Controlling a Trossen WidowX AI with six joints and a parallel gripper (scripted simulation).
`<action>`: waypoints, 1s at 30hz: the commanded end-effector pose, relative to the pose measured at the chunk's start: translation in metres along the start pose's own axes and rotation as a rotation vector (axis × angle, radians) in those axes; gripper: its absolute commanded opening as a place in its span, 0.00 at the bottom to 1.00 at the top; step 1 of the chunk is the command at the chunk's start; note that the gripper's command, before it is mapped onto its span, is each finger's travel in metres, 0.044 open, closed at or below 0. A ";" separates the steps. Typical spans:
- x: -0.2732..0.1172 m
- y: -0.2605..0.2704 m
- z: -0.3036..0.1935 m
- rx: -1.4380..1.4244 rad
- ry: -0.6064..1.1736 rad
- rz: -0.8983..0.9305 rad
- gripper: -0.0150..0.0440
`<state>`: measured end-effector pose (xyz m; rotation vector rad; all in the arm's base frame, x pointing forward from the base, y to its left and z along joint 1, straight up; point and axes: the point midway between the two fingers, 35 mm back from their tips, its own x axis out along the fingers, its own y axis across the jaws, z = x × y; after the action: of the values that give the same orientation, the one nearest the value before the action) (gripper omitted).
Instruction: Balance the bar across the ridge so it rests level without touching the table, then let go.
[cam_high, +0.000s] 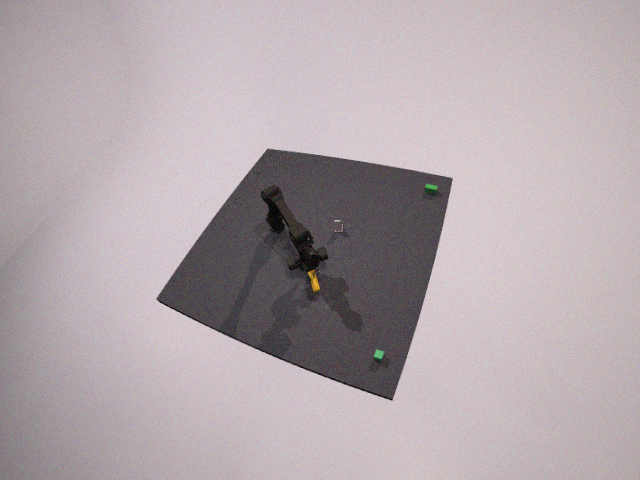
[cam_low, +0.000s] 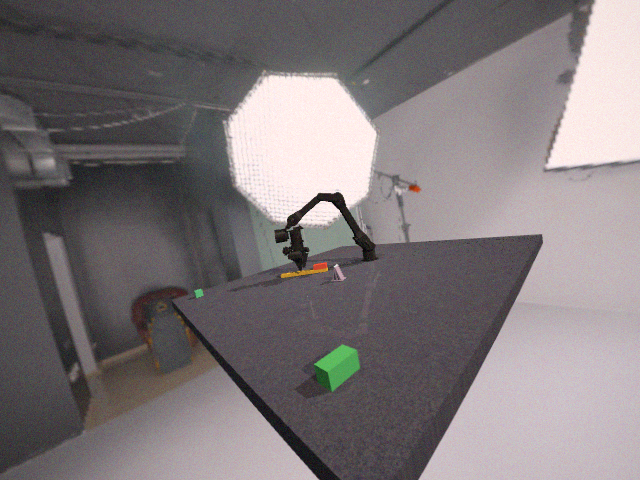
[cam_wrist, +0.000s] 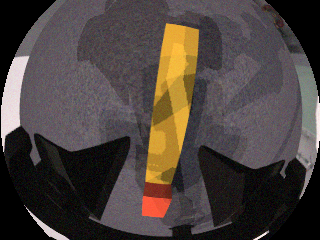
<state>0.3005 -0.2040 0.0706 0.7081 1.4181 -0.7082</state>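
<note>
The yellow bar (cam_high: 313, 281) (cam_low: 289, 274) (cam_wrist: 175, 65) lies flat on the dark table (cam_high: 372, 206) (cam_low: 413, 310). A red block (cam_low: 320, 266) (cam_wrist: 156, 206) sits at the bar's end nearer the arm's base; the arm hides it in the top view. My gripper (cam_low: 300, 268) (cam_wrist: 165, 146) is open, pointing down just above the bar. In the wrist view the bar runs lengthwise between the two fingers, with a gap on each side. The small pale pink ridge (cam_high: 338, 226) (cam_low: 338, 272) stands on the table apart from the bar, with nothing on it.
A green block (cam_high: 431, 188) (cam_low: 337, 367) lies near one table corner. A smaller green cube (cam_high: 378, 354) (cam_low: 198, 293) lies near another corner. The arm reaches over the table from its base, passing to one side of the ridge.
</note>
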 end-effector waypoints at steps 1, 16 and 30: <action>0.007 -0.001 -0.001 0.004 0.002 -0.006 0.79; 0.021 -0.001 -0.001 0.004 0.002 -0.006 0.79; 0.021 -0.001 -0.001 0.000 0.005 -0.002 0.50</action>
<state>0.2998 -0.2036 0.0496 0.7090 1.4233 -0.7084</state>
